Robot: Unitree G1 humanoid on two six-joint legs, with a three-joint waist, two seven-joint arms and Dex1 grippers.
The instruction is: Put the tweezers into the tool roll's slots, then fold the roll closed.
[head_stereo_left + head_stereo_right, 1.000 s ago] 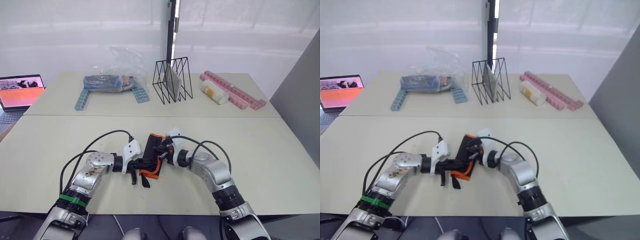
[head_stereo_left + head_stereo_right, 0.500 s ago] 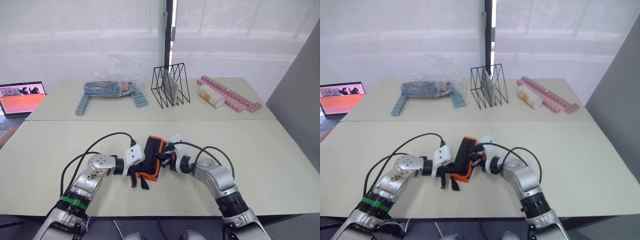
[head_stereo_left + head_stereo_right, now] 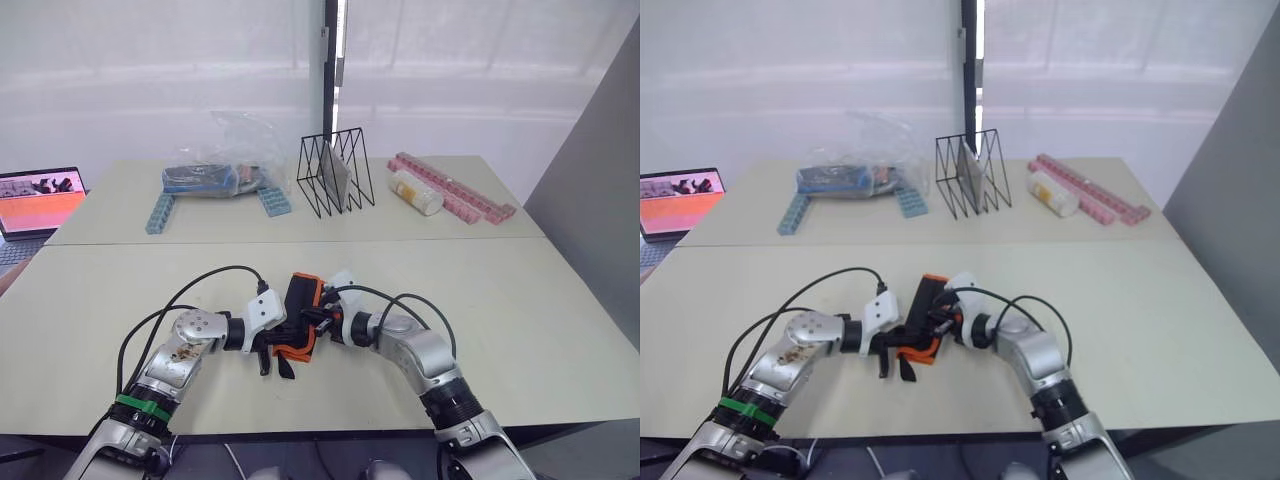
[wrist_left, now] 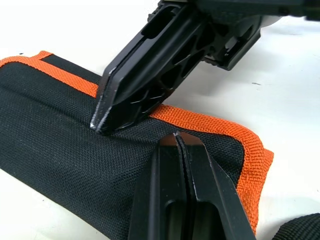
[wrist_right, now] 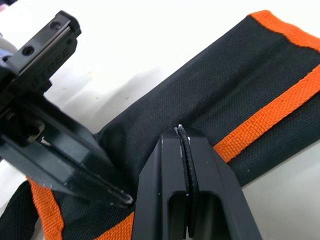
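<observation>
Pale desk [image 3: 520, 330] carries one tool roll [image 3: 300, 318], folded over near the front edge's middle. Two grippers meet on it: left gripper [image 4: 176, 137] and right gripper [image 5: 181, 131], each with fingers pressed together, tips resting on the black fabric.

A pale tabletop [image 3: 520, 310] carries the tool roll [image 3: 300, 318] near its front edge; blue toothed bars [image 3: 160, 212], a plastic bag [image 3: 235, 150], a wire rack [image 3: 335, 185] and pink bars [image 3: 455, 195] line the far edge.

Black tool roll [image 4: 65, 150], orange edging
</observation>
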